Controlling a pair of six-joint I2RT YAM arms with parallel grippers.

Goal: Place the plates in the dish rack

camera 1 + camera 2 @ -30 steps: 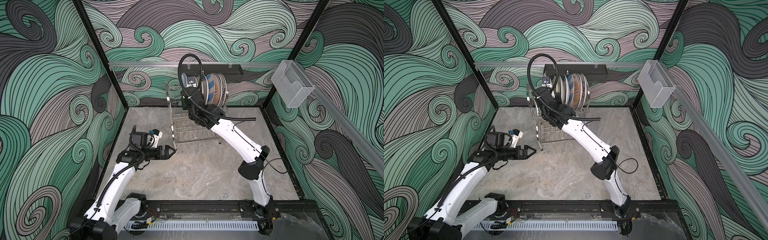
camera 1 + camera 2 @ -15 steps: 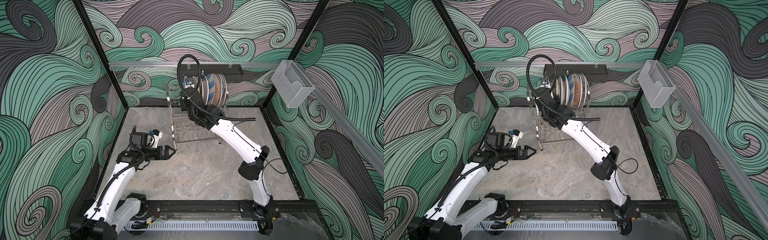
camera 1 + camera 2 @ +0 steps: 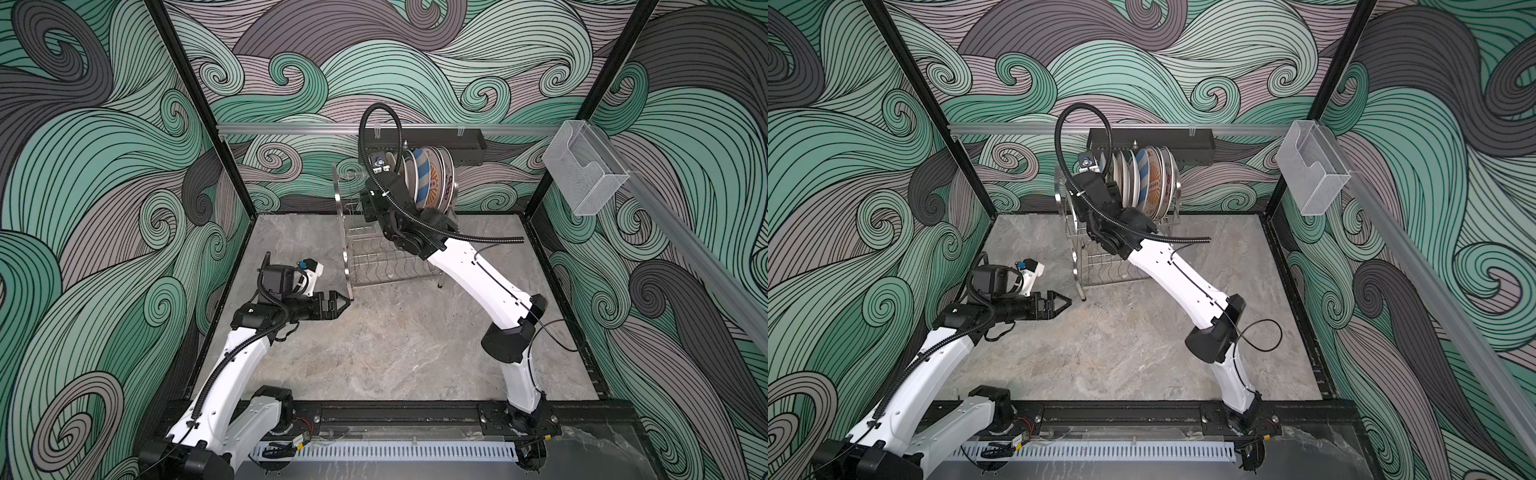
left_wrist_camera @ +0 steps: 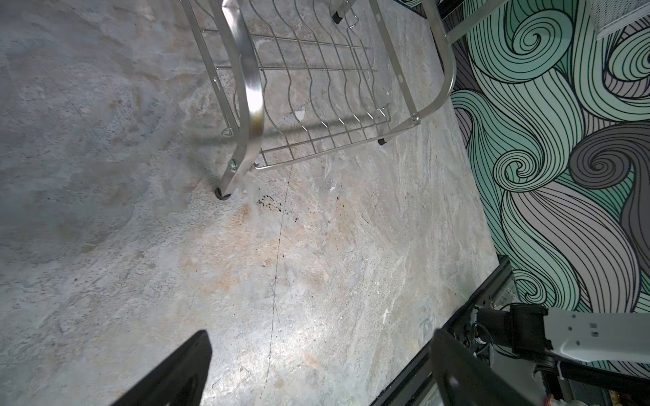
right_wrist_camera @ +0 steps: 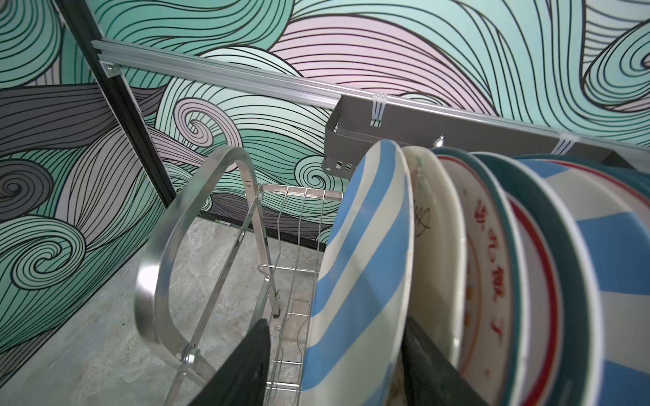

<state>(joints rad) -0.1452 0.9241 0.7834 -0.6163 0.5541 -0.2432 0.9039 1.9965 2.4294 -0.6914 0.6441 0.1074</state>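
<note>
Several plates stand on edge in the upper tier of the steel wire dish rack. In the right wrist view the nearest one is a blue-and-white striped plate, next to cream plates with red characters. My right gripper is open and straddles the striped plate's rim, with a gap on the outer side. My left gripper hovers open over the table by the rack's front leg, holding nothing.
A long black perforated tray hangs on the back rail just behind the plates. A silver-white mesh box is fixed to the right wall rail. The rack's arched side frame stands close beside my right gripper.
My right gripper's jaws have spread apart around the striped plate, and the cable loop above its wrist has shifted slightly. The left arm has not moved.
</note>
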